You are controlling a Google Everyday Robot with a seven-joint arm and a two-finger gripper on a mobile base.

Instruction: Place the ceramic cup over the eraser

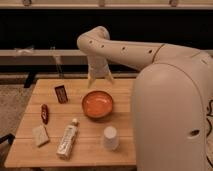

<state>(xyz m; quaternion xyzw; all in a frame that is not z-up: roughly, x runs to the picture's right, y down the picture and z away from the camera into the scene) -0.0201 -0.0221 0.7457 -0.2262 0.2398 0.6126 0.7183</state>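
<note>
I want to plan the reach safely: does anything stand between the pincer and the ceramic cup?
Yes. The orange bowl sits directly between the open pincer, which hangs over the far edge of the table, and the ceramic cup near the front edge. Nothing else visible lies on that line.

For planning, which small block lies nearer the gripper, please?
The dark eraser; the beige block lies near the front edge. The gripper hangs above the table's back edge.
</note>
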